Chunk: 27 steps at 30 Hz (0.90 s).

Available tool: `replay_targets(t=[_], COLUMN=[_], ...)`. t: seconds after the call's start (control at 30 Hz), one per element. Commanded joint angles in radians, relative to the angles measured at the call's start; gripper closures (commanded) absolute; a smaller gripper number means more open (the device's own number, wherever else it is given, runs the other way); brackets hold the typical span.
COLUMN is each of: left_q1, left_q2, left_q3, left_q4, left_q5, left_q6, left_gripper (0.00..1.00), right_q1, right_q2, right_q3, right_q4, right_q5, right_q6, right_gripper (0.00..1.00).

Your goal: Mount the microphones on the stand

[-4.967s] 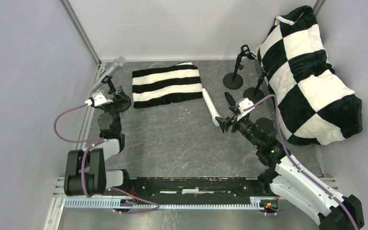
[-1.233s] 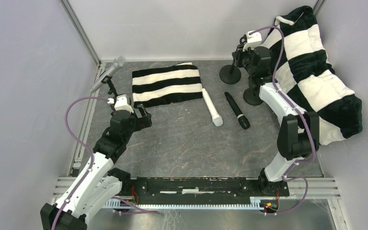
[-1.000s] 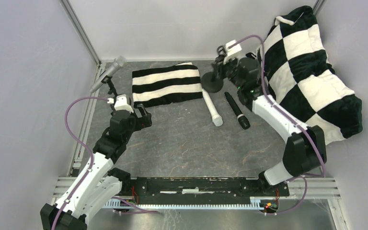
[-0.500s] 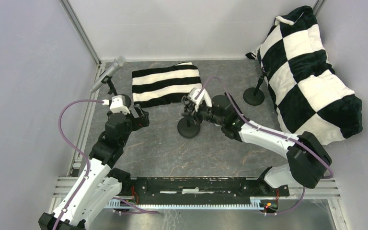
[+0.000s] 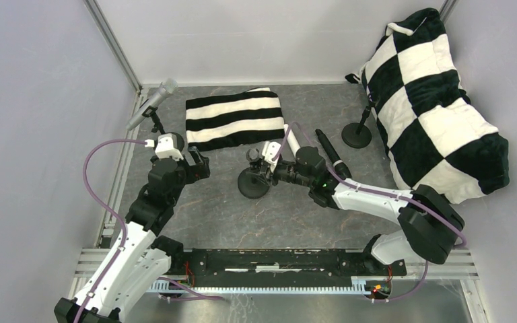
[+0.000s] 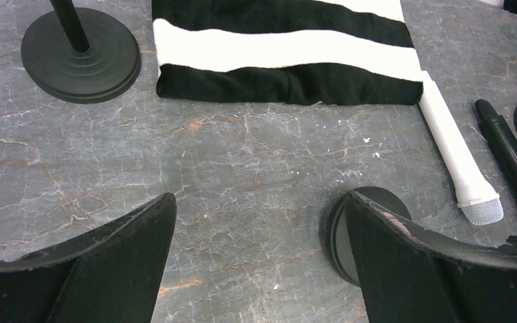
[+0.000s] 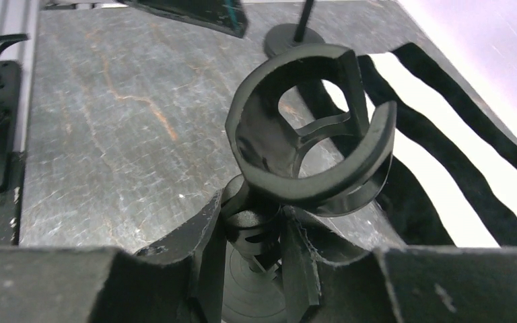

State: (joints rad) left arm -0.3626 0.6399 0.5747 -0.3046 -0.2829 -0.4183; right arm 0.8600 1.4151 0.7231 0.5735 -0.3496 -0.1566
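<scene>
My right fingers (image 7: 252,250) are clamped on the stem of a black clip stand (image 7: 303,145), near the middle of the counter (image 5: 242,215). My left fingers (image 6: 259,202) stand wide apart, holding nothing. Beyond them the white microphone (image 6: 454,151) and black microphone (image 6: 511,165) lie side by side on the counter. The silver-grey microphone (image 5: 151,103) sits clipped in the far-left stand (image 6: 81,47).

The overhead view looks steeply down from behind the arm bases and takes in the whole grey marbled table (image 5: 242,222). The left wrist view looks forward and down from the left hand (image 6: 259,202), fairly near the surface. The right wrist view sits very close to the black round-based stand (image 7: 296,148). All three views share the black-and-white striped cloth (image 5: 234,120).
</scene>
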Motion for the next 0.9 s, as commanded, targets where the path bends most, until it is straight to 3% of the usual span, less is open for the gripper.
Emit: replay_targets(t=[0.0, 0.27, 0.37, 0.47, 0.6, 0.87], left_q1=[-0.004, -0.003, -0.004, -0.004, -0.003, -0.004], left_q2=[0.000, 0.000, 0.000, 0.000, 0.003, -0.004], left_q3=[-0.003, -0.006, -0.006, -0.008, -0.007, -0.009], left_q4=[0.036, 0.037, 0.038, 0.038, 0.037, 0.036], left_q5=[0.005, 0.009, 0.007, 0.004, 0.002, -0.010], left_q6=[0.035, 0.039, 0.039, 0.038, 0.038, 0.037], left_gripper=[0.00, 0.00, 0.00, 0.00, 0.00, 0.00], right_q1=[-0.019, -0.089, -0.107, -0.120, -0.132, -0.139], right_q2=[0.029, 0.174, 0.210, 0.225, 0.215, 0.116], right_q3=[0.121, 0.353, 0.408, 0.419, 0.394, 0.306], right_q4=[0.086, -0.226, -0.331, -0.369, -0.344, -0.301], right_q5=[-0.212, -0.462, -0.477, -0.462, -0.442, -0.336], right_q6=[-0.083, -0.202, -0.266, -0.295, -0.287, -0.251], right_gripper=[0.96, 0.90, 0.76, 0.49, 0.33, 0.28])
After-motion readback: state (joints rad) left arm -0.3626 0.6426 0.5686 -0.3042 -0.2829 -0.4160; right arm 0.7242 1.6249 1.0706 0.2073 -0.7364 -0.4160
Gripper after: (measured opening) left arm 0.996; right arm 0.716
